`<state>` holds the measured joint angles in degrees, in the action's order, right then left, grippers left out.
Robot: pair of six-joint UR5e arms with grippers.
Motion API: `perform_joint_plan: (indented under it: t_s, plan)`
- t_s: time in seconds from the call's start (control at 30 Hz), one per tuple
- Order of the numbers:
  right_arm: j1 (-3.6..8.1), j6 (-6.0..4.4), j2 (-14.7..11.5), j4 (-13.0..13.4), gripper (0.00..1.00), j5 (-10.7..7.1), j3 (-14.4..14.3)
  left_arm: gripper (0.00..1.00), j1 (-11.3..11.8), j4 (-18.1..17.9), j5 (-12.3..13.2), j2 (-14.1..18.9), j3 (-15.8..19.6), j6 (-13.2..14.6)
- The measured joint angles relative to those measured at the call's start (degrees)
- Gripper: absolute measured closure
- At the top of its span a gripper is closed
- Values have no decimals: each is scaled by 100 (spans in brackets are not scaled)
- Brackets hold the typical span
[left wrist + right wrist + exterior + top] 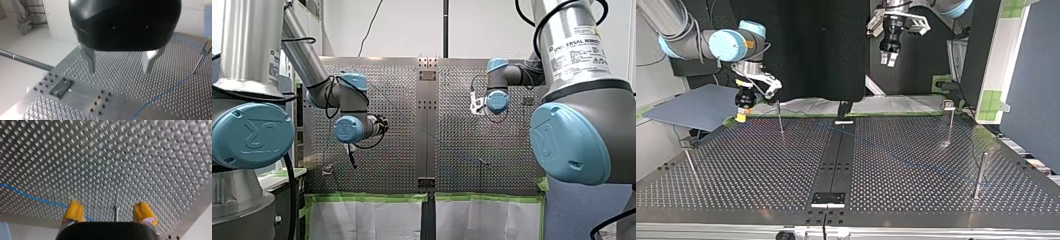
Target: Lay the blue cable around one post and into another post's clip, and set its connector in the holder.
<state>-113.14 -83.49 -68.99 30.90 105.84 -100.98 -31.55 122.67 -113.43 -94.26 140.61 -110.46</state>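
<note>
The blue cable (pixel 170 90) lies slack on the perforated table (pixel 761 175) and runs right past one yellow pad of my right gripper (pixel 108 206). That gripper's pads are spread, with just a thin post (pixel 115 211) ahead between them. My left gripper (pixel 119 71) hangs high over the table, metal fingers wide apart and empty, and a clip-topped post (pixel 950 120) and a plain post (pixel 980 175) stand at the top view's right.

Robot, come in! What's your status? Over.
Left gripper high, jaws open, empty. Right gripper low, jaws open, thin post just ahead. Blue cable loose on table.
</note>
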Motion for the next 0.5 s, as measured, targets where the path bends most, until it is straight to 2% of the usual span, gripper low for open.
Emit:
perform_joint_plan:
  t_s: [0.07, 0.23, 0.3, 0.4, 0.5]
  plan:
    - [-120, 39, 107, 15, 0, 70, 29, 15, 13, 51, -95, -61, -55, 44]
    - [-396, 29, 363, 28, 0, 299, 59, 15, 30, 206, -162, -303, -196, 258]
    - [-487, 20, 409, 25, 0, 332, 58, 15, 29, 190, -164, -391, -216, 306]
    - [-653, 3, 467, 28, 0, 276, 58, 15, 28, 132, -165, -563, -232, 338]
    - [-838, -7, 542, 53, 0, 125, 62, 15, 31, 109, -172, -751, -242, 347]
